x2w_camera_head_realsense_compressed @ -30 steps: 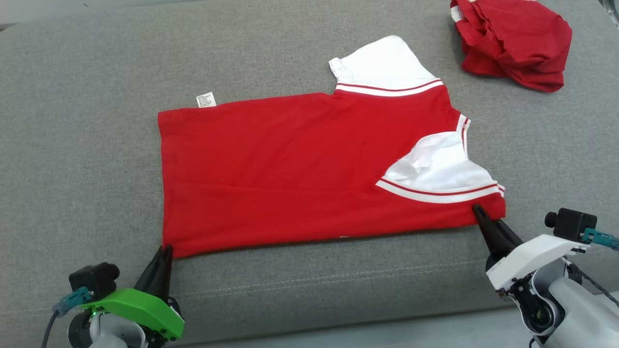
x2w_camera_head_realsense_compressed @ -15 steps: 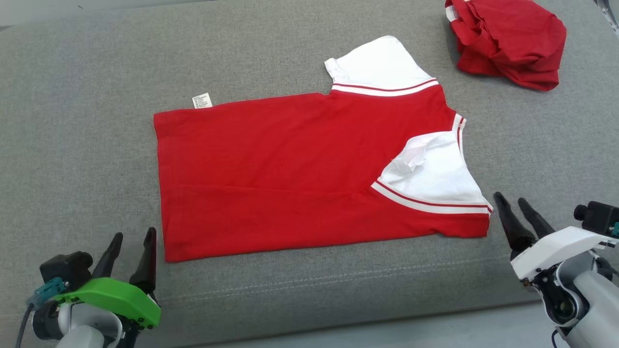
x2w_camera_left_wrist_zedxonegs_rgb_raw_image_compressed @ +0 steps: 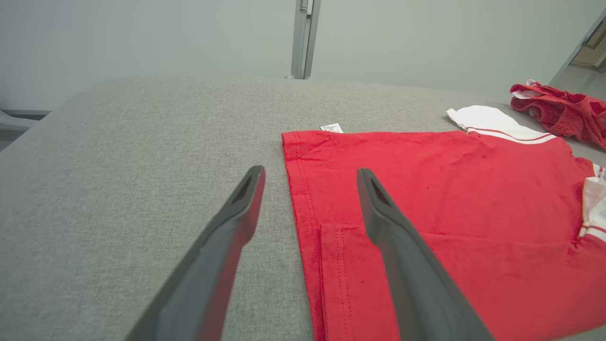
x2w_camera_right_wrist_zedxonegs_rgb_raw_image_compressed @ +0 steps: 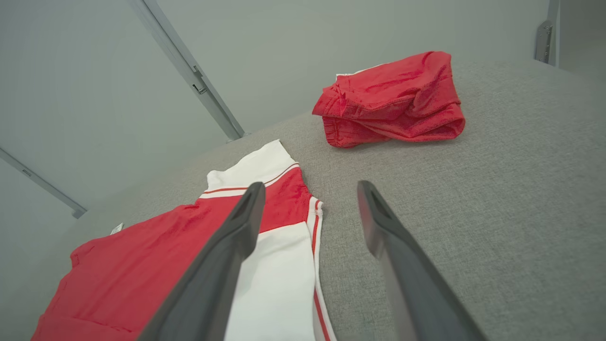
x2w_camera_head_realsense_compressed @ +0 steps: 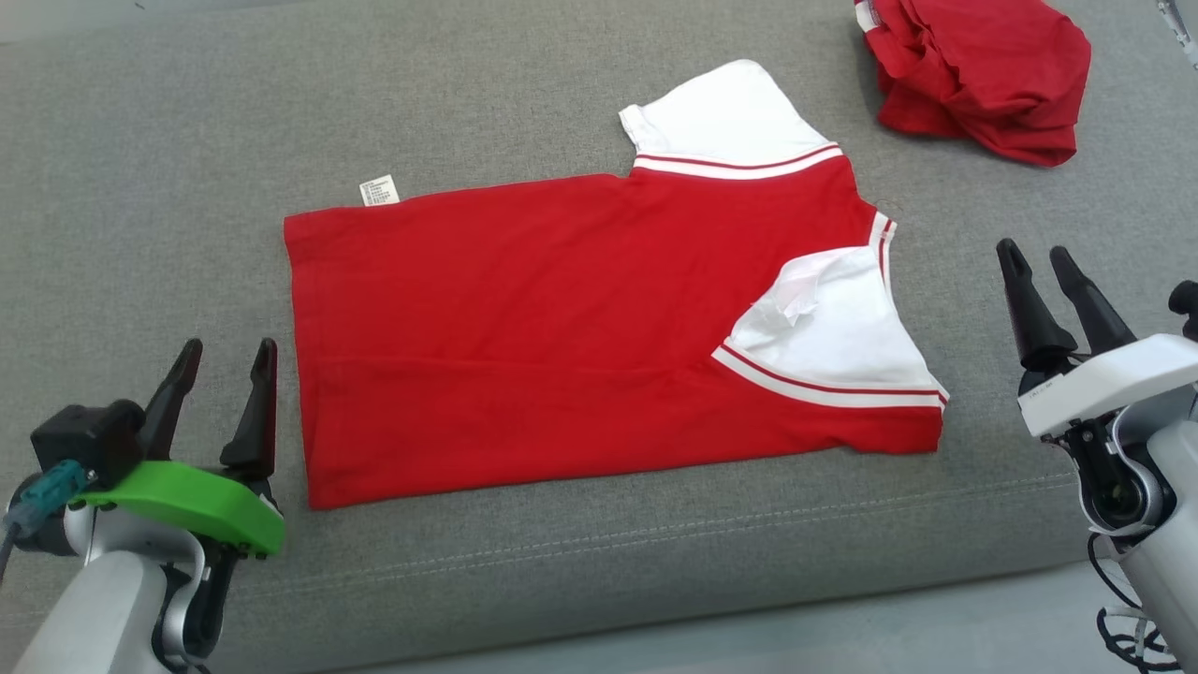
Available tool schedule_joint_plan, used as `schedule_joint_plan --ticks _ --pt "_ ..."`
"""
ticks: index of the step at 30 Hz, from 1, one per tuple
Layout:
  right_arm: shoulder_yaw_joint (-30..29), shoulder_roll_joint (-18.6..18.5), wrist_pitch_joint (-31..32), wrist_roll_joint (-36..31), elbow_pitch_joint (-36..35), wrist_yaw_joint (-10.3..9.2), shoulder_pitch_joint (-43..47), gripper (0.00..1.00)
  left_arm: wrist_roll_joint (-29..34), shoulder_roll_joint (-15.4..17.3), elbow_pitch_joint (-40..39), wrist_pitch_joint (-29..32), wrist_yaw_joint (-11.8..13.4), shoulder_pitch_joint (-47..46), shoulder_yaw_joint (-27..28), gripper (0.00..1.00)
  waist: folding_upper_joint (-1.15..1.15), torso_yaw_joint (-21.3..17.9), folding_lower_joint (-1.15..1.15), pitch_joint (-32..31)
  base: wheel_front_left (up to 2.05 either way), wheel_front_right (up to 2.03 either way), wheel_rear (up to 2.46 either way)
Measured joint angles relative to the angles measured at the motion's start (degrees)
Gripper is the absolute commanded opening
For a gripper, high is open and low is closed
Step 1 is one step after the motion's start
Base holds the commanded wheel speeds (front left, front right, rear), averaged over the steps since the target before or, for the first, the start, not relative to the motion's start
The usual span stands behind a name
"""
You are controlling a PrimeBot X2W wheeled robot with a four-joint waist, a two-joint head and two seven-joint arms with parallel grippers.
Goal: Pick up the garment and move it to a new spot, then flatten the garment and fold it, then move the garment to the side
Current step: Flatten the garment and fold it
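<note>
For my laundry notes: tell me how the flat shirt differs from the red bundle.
The flat shirt lies spread and smooth; the red bundle sits crumpled in a heap. The flat shirt shows large white sleeves; the red bundle is nearly all red. Both rest on the grey cushion.

The grey woven upholstered surface (x2w_camera_head_realsense_compressed: 140, 234) is lit brightly and evenly by diffuse light, with only faint shadows thrown along the edges of the flat red-and-white shirt (x2w_camera_head_realsense_compressed: 562, 328).
</note>
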Motion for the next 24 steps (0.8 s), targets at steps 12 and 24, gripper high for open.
schedule_joint_plan --ticks 12,24 --pt "2.8 -0.3 -0.1 -5.4 -3.0 -0.49 -10.9 1.0 1.2 1.2 -4.1 2.6 0.0 -6.5 -1.4 1.0 0.0 -0.8 0.0 5.4 0.0 0.0 0.0" --pt "3.5 -2.2 6.6 -7.8 -1.9 -2.1 -23.7 1.0 3.2 1.6 -5.2 8.4 -1.5 -16.8 -4.0 1.0 0.0 1.9 0.0 12.4 0.0 0.0 0.0"
